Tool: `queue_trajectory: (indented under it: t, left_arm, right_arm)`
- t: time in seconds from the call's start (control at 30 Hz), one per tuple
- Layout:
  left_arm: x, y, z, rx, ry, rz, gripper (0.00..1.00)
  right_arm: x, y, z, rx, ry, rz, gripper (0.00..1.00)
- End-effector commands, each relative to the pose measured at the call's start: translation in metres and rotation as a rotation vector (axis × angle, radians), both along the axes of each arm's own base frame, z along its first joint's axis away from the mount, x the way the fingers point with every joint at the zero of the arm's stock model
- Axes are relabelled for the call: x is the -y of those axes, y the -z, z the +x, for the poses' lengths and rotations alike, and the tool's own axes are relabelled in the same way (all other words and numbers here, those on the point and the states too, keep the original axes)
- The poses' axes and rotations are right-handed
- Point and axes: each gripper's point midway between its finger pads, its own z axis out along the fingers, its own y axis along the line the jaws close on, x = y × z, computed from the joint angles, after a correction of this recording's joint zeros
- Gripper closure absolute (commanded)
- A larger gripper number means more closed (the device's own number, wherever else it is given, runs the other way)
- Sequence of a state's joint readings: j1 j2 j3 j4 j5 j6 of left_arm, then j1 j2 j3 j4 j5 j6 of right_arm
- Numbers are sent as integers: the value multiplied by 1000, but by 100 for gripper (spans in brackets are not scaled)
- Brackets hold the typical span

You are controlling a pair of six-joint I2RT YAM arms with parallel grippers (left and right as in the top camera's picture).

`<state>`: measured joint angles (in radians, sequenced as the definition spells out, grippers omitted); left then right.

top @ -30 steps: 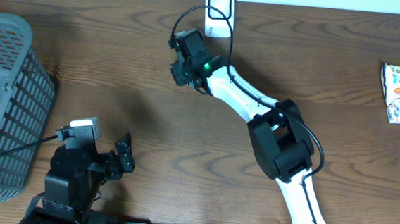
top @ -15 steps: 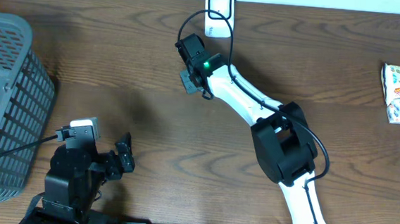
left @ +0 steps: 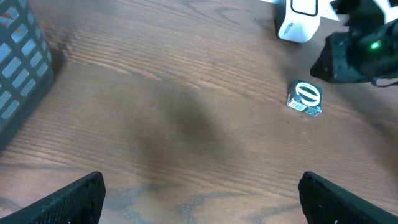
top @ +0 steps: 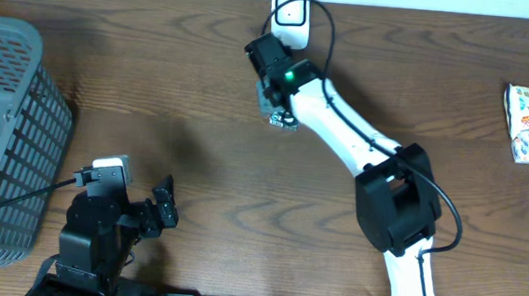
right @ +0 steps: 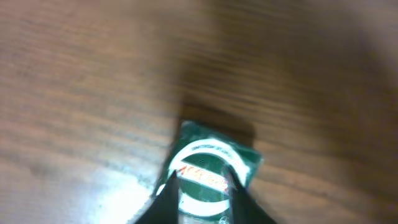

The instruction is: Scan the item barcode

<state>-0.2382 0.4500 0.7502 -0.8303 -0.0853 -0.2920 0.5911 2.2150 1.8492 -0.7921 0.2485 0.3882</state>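
Hovering right gripper, green packet on table

Shop checkout bench: scanner, basket

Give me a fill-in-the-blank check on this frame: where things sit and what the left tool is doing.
The small green packet lies on the wooden ___ near the white scanner.
The grey basket stands at the overhead view's ___ edge.
The left tool is ___ and empty.
Missing words: table; left; open.
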Motion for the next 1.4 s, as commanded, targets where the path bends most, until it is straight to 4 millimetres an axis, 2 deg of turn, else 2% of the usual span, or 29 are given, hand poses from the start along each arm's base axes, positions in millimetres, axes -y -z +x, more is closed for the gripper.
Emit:
queue_trajectory:
  t: [0.0,0.03,0.1,0.23,0.37,0.47,0.57,0.7,0.73,0.77,0.83,1.17,1.37]
  left_arm:
    - [-2,-1,0,4,-14,2,3]
    - [-2,-1,0,4,-14,2,2]
    - [-2,-1,0,4,-14,2,2]
    - [-2,-1,0,4,-14,2,2]
    - [-2,-1,0,4,-14,2,2]
    - [-2,-1,0,4,-14,2,2]
    - [-2,-1,0,4,-14,2,2]
    - [-2,-1,0,4,-14,2,2]
    - [-2,-1,0,4,-14,2,2]
    - [-2,-1,0,4,-14,2,2]
    - [-2,-1,0,4,-14,2,3]
    - [-2,-1,0,4,-14,2,2]
    - [-2,-1,0,4,-14,2,2]
  right_arm:
    - [15,-8,11,-17,94,108,45]
    - [14,-7,10,-32,90,131,38]
    - [10,-6,8,-75,75,196,31]
    - [-4,-4,-6,-181,26,319,24]
    - [-2,1,-20,-244,26,314,3]
    - [-1,1,-19,-238,41,307,11]
    - [4,3,-20,-257,180,327,11]
    - [28,8,-21,-243,422,282,11]
    - [33,9,-20,-232,453,266,7]
    - [35,9,-19,-219,460,252,2]
    - [36,9,-19,-203,450,228,1]
    - [24,9,-27,-218,342,203,1]
    - [13,9,-17,-174,324,228,3]
